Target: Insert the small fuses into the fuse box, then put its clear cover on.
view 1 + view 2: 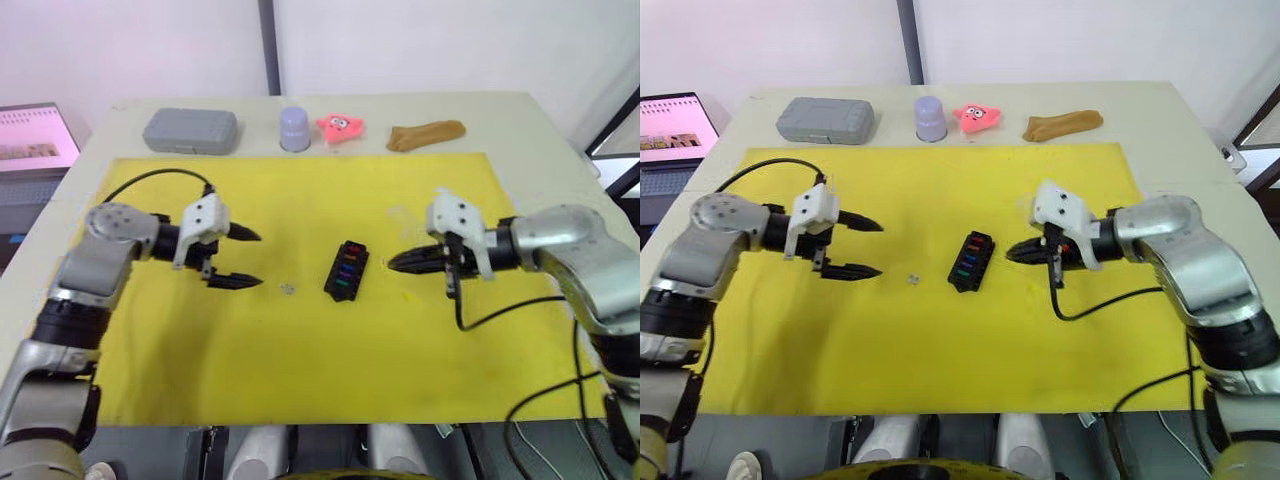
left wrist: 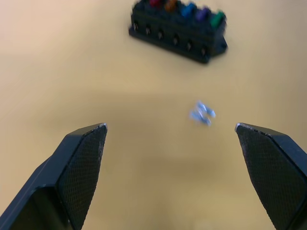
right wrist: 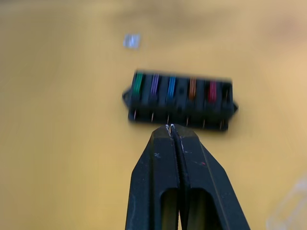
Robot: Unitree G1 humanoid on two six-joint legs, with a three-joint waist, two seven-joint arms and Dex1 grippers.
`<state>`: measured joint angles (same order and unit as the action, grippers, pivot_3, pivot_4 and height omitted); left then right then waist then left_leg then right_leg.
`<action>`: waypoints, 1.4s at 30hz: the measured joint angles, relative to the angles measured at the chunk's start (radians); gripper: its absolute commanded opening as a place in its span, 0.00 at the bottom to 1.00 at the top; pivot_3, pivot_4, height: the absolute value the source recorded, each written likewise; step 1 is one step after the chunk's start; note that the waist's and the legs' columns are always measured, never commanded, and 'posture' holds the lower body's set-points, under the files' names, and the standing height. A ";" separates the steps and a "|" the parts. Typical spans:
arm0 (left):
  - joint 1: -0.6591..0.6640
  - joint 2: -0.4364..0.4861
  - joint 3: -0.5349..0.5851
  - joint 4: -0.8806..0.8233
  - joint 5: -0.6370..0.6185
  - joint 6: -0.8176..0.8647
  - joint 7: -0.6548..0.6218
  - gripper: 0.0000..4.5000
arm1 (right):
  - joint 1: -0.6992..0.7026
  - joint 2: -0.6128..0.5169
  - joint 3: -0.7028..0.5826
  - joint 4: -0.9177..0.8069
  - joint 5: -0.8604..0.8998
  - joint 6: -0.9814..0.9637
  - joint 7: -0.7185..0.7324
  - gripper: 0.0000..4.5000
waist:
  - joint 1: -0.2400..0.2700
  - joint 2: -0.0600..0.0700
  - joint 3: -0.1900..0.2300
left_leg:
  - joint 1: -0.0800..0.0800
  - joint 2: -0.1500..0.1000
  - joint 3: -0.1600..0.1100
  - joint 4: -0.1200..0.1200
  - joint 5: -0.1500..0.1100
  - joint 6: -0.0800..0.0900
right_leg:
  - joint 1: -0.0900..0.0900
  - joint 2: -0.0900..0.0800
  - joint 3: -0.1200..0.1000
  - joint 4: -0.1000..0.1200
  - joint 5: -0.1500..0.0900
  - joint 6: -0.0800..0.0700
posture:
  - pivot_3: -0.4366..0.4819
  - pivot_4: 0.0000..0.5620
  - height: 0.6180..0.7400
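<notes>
Left gripper [image 1: 238,258] hung spread wide beside fuse box [image 1: 346,270]; right gripper [image 1: 400,263] pinched empty. Loose grey fuse [image 1: 287,289] could skid when grabbed.

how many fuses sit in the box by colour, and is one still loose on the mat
In the fuse box:
green fuse: 1
purple fuse: 1
blue fuse: 1
amber fuse: 1
red fuse: 1
Loose on the yellow mat:
pale fuse: 1
Total: 6
</notes>
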<state>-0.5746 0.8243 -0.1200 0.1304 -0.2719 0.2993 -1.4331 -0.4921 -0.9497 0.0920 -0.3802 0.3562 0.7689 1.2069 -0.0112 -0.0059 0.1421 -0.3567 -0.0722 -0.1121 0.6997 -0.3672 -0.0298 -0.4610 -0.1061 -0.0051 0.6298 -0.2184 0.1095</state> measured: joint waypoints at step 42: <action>-0.112 -0.145 -0.061 0.227 -0.329 0.939 0.061 1.00 | -0.021 -0.019 -0.025 -0.256 0.199 0.143 -0.246 0.99 | 0.000 -0.001 0.001 | 0.001 0.000 0.000 0.000 -0.001 0.002 | 0.001 0.001 0.001 0.000 0.000 0.000 | 0.48 0.27 1.00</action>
<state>-0.6864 0.6791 -0.1813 0.3576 -0.6008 1.2382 -1.3726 -0.5131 -0.9684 0.0674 -0.6366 0.5554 0.9121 0.9608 -0.0117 -0.0071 0.1432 -0.3556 -0.0720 -0.1117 0.7001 -0.3680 -0.0283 -0.4602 -0.1048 -0.0044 0.6298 -0.2185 0.1096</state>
